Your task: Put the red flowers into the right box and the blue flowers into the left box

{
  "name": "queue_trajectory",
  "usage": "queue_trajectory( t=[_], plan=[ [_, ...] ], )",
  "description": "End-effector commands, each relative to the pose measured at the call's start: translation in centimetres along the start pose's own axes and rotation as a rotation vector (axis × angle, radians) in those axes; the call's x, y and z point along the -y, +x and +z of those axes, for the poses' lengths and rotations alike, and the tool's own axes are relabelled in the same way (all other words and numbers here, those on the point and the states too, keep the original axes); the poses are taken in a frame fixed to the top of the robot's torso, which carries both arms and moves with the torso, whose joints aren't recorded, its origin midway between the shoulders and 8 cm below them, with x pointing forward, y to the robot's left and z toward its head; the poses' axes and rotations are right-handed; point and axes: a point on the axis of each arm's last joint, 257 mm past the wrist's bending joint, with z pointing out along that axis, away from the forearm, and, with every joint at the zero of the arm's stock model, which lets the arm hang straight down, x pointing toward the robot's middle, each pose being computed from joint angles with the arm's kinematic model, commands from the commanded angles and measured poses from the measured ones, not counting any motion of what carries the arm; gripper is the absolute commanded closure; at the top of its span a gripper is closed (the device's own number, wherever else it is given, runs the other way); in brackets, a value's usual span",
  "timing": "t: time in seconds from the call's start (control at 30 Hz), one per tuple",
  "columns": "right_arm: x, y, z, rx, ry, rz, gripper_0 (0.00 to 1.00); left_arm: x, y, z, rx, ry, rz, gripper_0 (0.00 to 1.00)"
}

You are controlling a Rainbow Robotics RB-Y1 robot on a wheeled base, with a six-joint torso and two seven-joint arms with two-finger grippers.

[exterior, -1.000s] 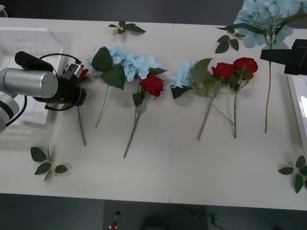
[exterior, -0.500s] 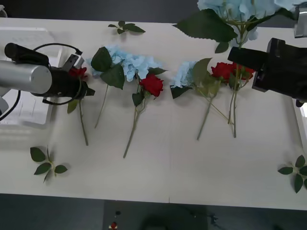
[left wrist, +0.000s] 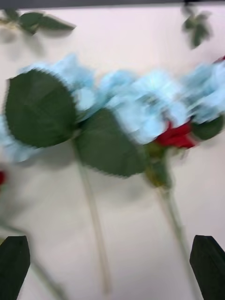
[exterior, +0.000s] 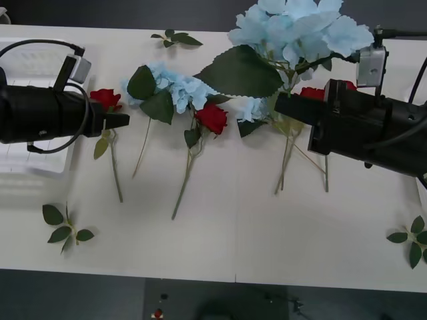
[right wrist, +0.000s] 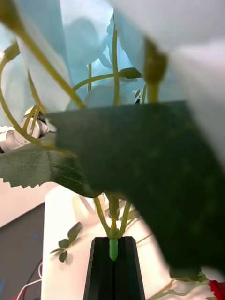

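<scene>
blue flowers [exterior: 303, 30] pinched by right end effector [right wrist: 112, 255] above white table [exterior: 233, 233], left end effector [left wrist: 112, 267] spread

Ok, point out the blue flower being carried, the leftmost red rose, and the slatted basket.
Carried blue flower [exterior: 300, 30]: front view, petal cluster.
Leftmost red rose [exterior: 105, 98]: front view, its head.
Slatted basket [exterior: 33, 57]: front view, its floor.

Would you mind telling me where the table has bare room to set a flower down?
The near strip of table is bare, bordered by the leaf sprig on the left and another sprig on the right. The middle band is crowded with blue flowers, red roses and stems.
</scene>
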Motion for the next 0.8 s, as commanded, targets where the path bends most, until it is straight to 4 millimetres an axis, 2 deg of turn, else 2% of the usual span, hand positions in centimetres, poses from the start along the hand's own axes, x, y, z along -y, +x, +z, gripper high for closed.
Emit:
queue_trajectory(
  t=[0.03,0.1,0.17,0.23,0.37,0.43,0.57,0.8],
  plan=[
    [-1.4,-2.0,1.9,0.045,-0.035,-0.053,1.00,5.2,-3.8,-0.6,0.105,0.173,-0.017,0.00],
    [-1.6,-2.3,3.0,0.071,-0.035,-0.035,1.00,7.6,-4.9,-1.0,0.152,0.264,-0.011,0.00],
    [-1.7,-2.6,3.6,0.087,-0.032,-0.027,1.00,9.5,-5.1,-1.2,0.167,0.332,-0.002,0.00],
    [-1.7,-2.9,4.5,0.105,-0.025,-0.018,1.00,12.1,-5.2,-1.8,0.180,0.439,-0.001,0.00],
    [-1.8,-3.2,5.9,0.129,-0.017,0.008,1.00,16.0,-5.0,-3.0,0.237,0.629,0.052,0.00],
    [-1.9,-3.3,6.4,0.136,-0.012,0.016,1.00,17.2,-4.5,-3.1,0.269,0.688,0.103,0.00],
    [-1.9,-3.4,6.9,0.146,-0.009,0.030,1.00,18.1,-2.7,-2.4,0.332,0.757,0.209,0.00],
    [-2.0,-3.5,7.1,0.150,-0.015,0.046,1.00,18.9,0.8,0.2,0.290,0.832,0.102,0.00]
  ],
)
